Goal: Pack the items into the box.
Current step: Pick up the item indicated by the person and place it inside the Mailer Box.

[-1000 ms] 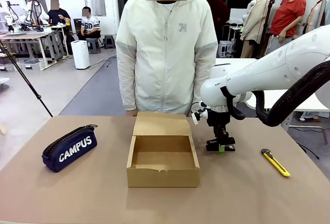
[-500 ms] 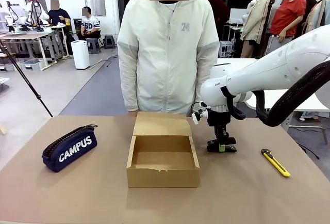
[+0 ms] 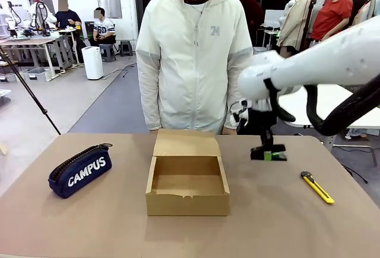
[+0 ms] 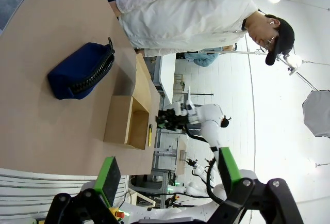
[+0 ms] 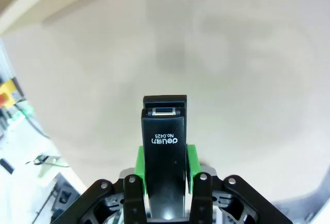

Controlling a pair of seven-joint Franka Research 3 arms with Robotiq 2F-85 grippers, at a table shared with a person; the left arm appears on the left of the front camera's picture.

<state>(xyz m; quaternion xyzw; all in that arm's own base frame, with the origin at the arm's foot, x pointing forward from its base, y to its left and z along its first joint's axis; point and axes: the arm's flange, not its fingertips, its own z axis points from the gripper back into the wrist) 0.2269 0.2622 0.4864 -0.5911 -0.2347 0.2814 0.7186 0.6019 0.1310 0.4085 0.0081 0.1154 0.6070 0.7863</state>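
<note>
There was one table (image 3: 285, 222), and one person (image 3: 193, 62) stood at its far side. Four loose things could be counted there: one navy pencil case (image 3: 80, 170), one brown cardboard box (image 3: 187, 201), one yellow-and-black knife (image 3: 317, 187) and one black stapler (image 3: 268, 152). One white robot arm (image 3: 320, 62) came in over the table. There were two grippers, the left gripper (image 4: 167, 175) and the right gripper (image 5: 165, 164), each with two green pads. Farther back sat two more people (image 3: 104, 30).
</note>
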